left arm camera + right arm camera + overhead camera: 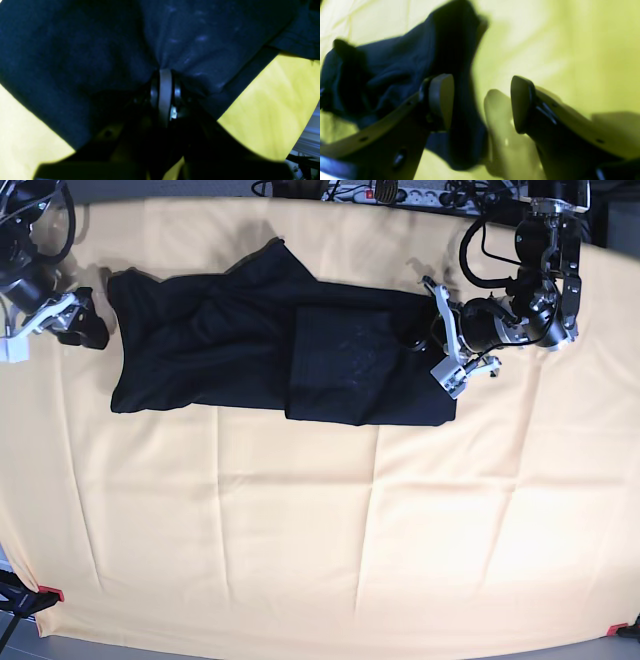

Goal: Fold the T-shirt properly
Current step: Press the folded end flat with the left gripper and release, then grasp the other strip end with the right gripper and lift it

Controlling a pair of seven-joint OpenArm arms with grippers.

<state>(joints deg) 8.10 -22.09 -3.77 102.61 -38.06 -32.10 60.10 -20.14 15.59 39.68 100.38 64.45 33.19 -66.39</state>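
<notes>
The black T-shirt [230, 350] lies stretched sideways across the far half of the table, with one part folded over its middle. In the base view my left gripper [437, 345] sits at the shirt's right edge. The left wrist view shows that gripper [165, 72] shut, with the T-shirt's cloth [100, 50] pinched between its tips. My right gripper [90, 325] is at the shirt's left edge. Its jaws [482, 100] stand wide open in the right wrist view. A bunched, blurred part of the T-shirt [395, 67] lies below and beyond the left finger [441, 100], not clamped.
A yellow cloth [300, 530] covers the whole table, and red clamps [48, 593] hold its front corners. Cables and a power strip [400, 192] run along the far edge. The left arm's body [540, 270] rises at the back right.
</notes>
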